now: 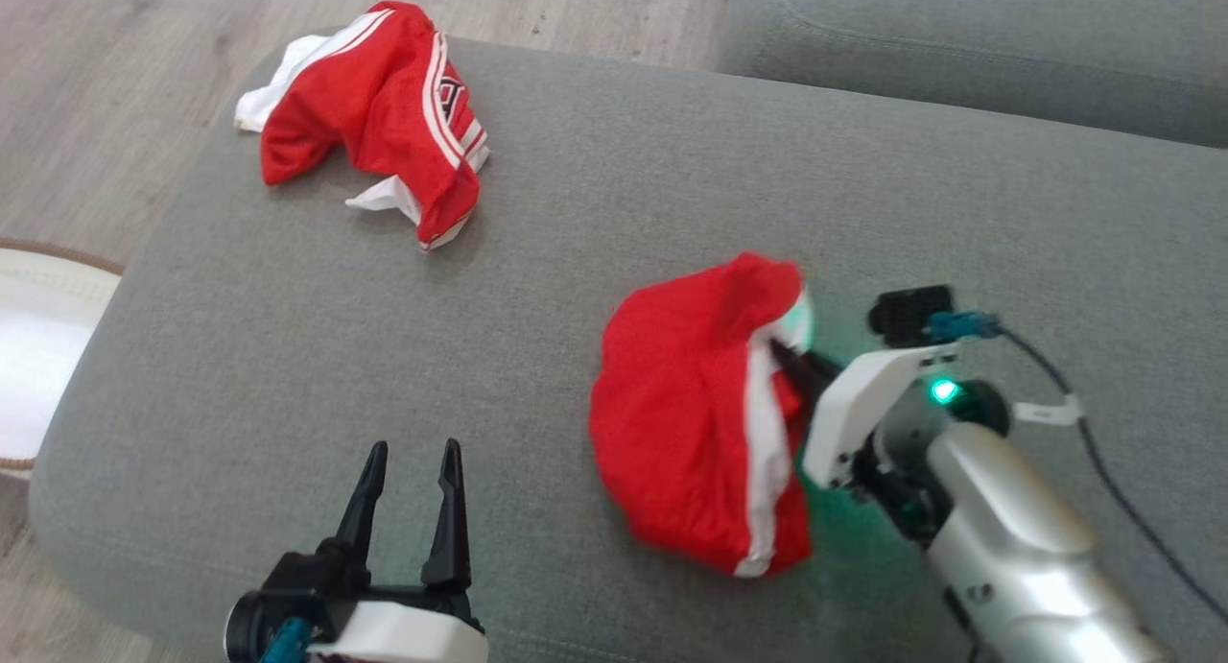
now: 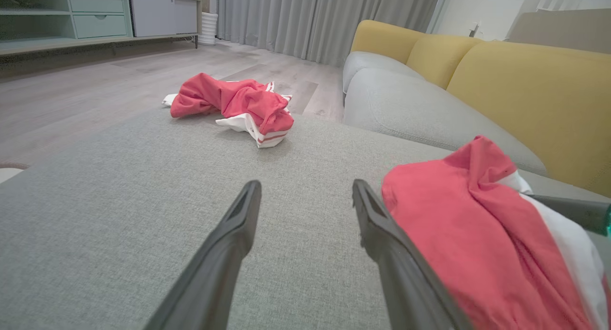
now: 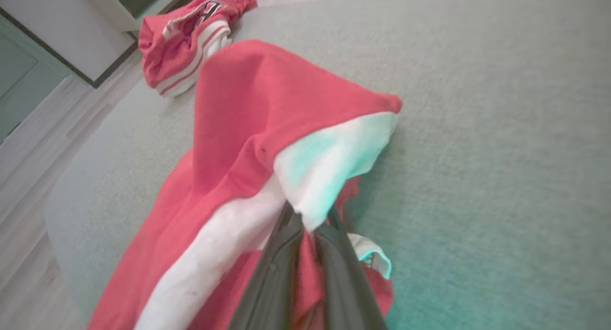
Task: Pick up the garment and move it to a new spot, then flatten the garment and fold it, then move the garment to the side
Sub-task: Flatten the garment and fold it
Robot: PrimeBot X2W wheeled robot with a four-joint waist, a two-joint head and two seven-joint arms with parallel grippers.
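Floor: pale wood planks.
Sofa: grey seat, yellow back cushions.
Curtains: grey, full-length.
Cabinet: mint drawers.

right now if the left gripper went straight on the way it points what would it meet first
Probably the bare cushion: grey seat lies between the left gripper fingers. The far garment sits slightly left of that line, the near garment to its right. Depth is unclear.

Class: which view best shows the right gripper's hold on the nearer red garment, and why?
Right wrist view: the right gripper is shut on the nearer red garment at its white band, seen close up. Head view shows the fingertips buried in folds; left wrist view, one finger at the cloth's edge.
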